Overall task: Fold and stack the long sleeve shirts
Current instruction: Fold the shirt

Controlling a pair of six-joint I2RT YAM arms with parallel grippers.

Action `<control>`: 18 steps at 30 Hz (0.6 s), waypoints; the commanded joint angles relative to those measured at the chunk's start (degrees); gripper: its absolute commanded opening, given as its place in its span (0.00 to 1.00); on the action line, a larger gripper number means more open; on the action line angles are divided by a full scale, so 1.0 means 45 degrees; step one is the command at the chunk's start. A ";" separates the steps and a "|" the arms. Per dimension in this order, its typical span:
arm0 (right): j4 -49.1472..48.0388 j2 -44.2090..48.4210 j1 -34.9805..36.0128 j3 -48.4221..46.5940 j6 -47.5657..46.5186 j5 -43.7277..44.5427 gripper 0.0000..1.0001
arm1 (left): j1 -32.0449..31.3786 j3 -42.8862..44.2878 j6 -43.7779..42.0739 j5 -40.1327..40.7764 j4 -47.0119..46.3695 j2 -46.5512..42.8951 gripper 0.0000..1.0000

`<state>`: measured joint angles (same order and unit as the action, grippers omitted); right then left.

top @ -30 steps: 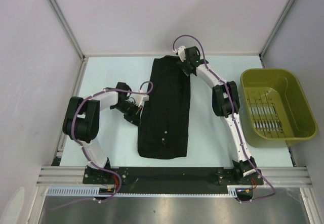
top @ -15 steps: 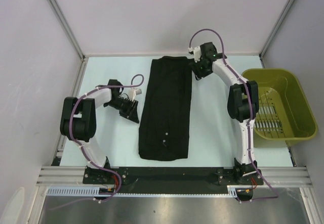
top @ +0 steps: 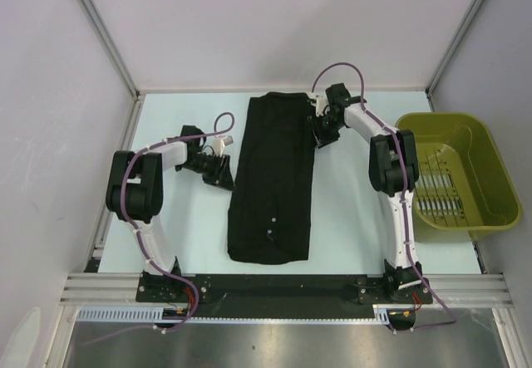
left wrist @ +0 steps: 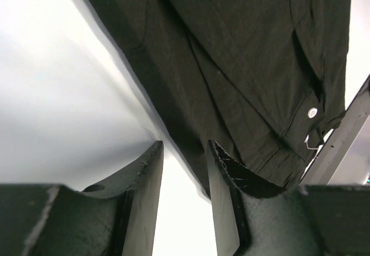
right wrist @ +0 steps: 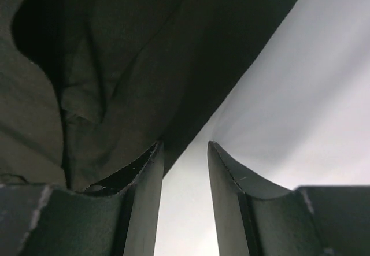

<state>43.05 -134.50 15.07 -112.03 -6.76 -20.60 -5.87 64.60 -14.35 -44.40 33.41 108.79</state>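
Observation:
One black long sleeve shirt (top: 274, 177) lies folded into a long strip down the middle of the table. My left gripper (top: 224, 171) sits low at the strip's left edge, open; in the left wrist view (left wrist: 185, 152) the shirt edge (left wrist: 231, 65) lies just past the fingertips, with nothing between them. My right gripper (top: 320, 133) sits at the strip's upper right edge, open; in the right wrist view (right wrist: 185, 149) the shirt (right wrist: 115, 65) lies against the left fingertip and bare table shows between the fingers.
An olive-green plastic basket (top: 490, 177) stands at the right side of the table, with a slotted bottom. Grey walls and metal frame rails enclose the white table (top: 183, 235).
Both grippers have moved along the shirt's side edges: the left one slightly up the left edge, the right one down from the far corner to the upper right edge.

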 commanded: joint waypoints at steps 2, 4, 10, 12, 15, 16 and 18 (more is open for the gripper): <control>0.0141 -0.0755 -0.0048 -0.0456 0.0644 -0.0696 0.41 | -0.0024 0.0527 0.0513 -0.0621 -0.0588 0.0257 0.42; 0.0180 -0.1048 -0.0029 -0.0534 0.0702 -0.0715 0.38 | -0.0024 0.0547 0.0513 -0.0524 -0.0569 0.0296 0.42; 0.0394 -0.1322 0.0458 -0.0476 0.0605 -0.0170 0.11 | -0.0063 0.0528 0.0805 -0.0075 -0.0861 0.0414 0.41; 0.0492 -0.1381 0.0479 -0.0534 0.0585 0.0375 0.00 | -0.0063 0.0528 0.0884 0.0004 -0.0959 0.0433 0.42; 0.0551 -0.1284 0.0362 -0.0554 0.0566 0.1214 0.00 | -0.0083 0.0430 0.0982 0.0160 -0.1037 0.0433 0.42; 0.0551 -0.1206 0.0304 -0.0535 0.0546 0.1528 0.00 | -0.0102 0.0372 0.1001 0.0218 -0.1037 0.0453 0.41; 0.0493 -0.1030 0.0070 -0.0573 0.0488 0.2327 0.00 | -0.0121 0.0235 0.1196 0.0238 -0.1231 0.0472 0.39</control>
<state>43.00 -137.14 16.16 -114.69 -3.84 -20.45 -5.98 65.41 -10.41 -44.93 30.48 110.08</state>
